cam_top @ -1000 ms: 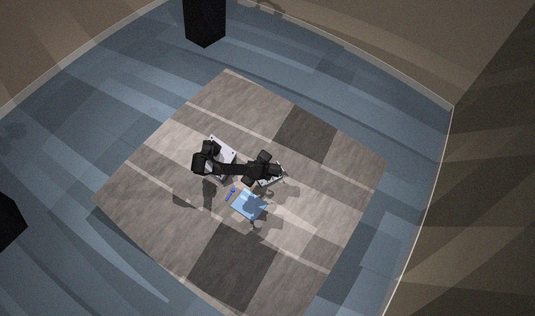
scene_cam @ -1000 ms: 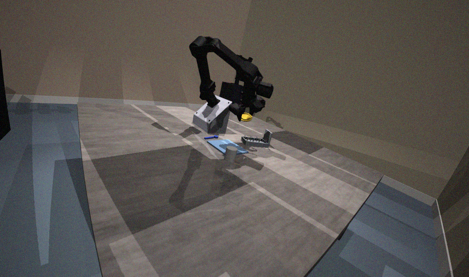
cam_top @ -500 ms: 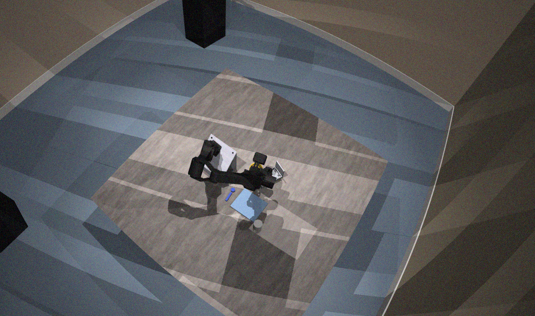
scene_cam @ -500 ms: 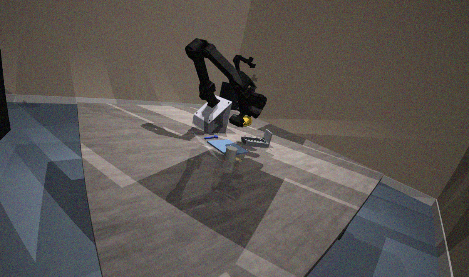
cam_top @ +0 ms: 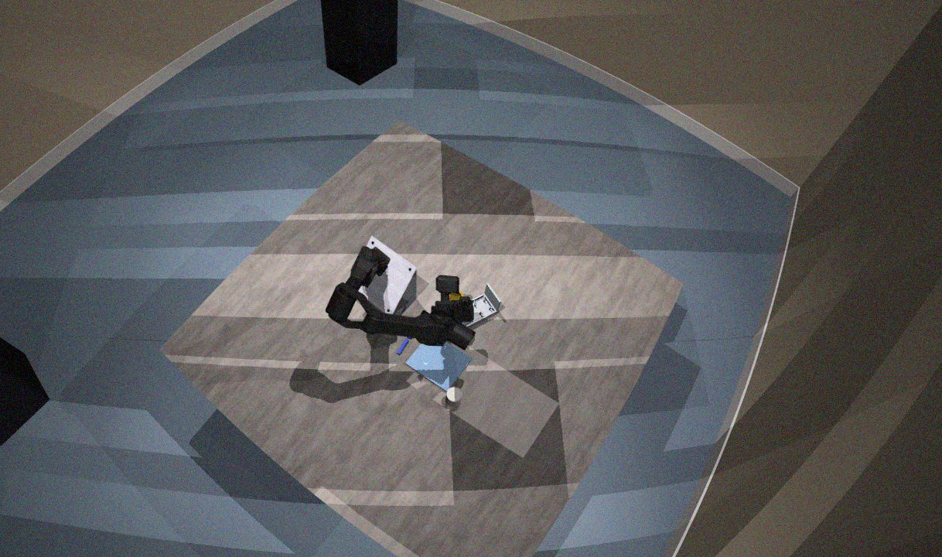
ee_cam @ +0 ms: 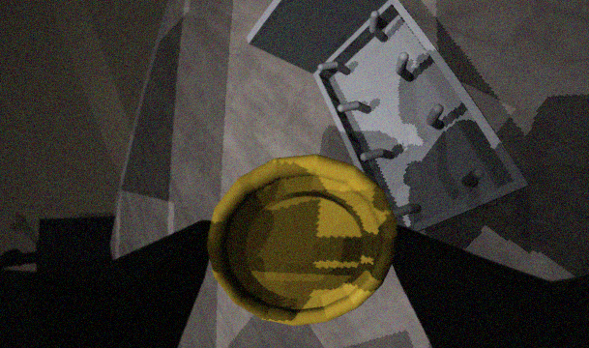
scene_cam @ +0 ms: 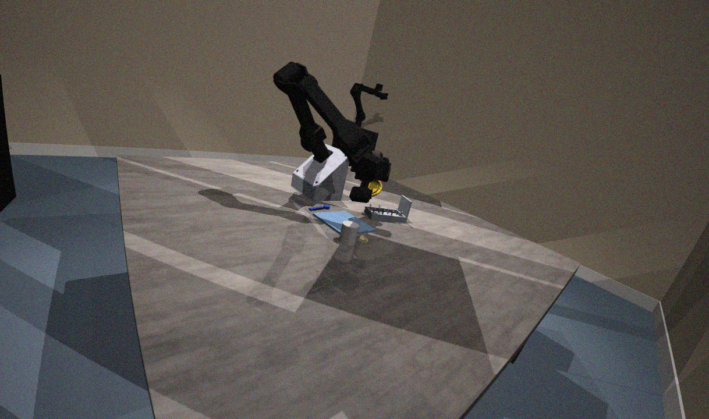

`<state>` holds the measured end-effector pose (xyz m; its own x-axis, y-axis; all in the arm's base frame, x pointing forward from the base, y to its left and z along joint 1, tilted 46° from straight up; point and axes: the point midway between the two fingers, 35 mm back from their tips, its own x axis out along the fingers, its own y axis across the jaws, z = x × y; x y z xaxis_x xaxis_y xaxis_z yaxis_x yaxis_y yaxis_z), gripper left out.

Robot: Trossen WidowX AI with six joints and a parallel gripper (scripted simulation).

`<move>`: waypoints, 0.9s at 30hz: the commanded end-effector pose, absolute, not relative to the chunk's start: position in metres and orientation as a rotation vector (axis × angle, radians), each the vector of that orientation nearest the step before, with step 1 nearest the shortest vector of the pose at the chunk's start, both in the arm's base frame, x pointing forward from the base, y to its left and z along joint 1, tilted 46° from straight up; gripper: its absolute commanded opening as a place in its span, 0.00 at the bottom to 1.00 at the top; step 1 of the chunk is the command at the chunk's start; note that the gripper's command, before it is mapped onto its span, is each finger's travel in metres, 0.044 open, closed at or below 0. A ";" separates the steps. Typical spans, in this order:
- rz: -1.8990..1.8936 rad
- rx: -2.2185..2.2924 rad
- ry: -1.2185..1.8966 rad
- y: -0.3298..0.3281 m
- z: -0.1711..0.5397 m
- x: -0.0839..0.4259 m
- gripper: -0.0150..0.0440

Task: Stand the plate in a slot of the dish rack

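Observation:
The yellow round plate point(cam_top: 455, 296) point(scene_cam: 375, 187) point(ee_cam: 301, 300) is held above the table, steeply tilted in the exterior view. My gripper point(cam_top: 453, 298) point(scene_cam: 373, 185) point(ee_cam: 302, 234) is shut on it, with the dark fingers at opposite sides of its rim. The grey dish rack point(cam_top: 486, 318) point(scene_cam: 385, 217) point(ee_cam: 386, 63) has two rows of short pegs and a raised panel at one end. In the wrist view it lies beyond the plate, to the upper right. The plate's rim overlaps the rack's near corner in that view. The plate is in the air, outside the slots.
A flat blue board point(cam_top: 425, 360) point(scene_cam: 334, 215) lies beside the rack. A small blue tool point(cam_top: 402, 346) point(scene_cam: 319, 208) lies near its edge. A pale cylinder point(cam_top: 453, 394) point(scene_cam: 349, 235) stands at the board's corner. A white slanted block point(cam_top: 404, 277) point(scene_cam: 334, 165) is by the arm.

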<state>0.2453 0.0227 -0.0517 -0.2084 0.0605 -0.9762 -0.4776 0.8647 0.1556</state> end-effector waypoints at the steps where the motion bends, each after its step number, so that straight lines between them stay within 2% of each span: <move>1: 0.628 -0.325 1.655 0.020 -0.056 0.243 0.25; 27: 1.067 -0.514 1.062 -0.004 -0.061 0.252 0.25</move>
<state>0.2534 -0.0014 -0.0607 0.0450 0.4111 -0.9105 -0.8534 0.4896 0.1789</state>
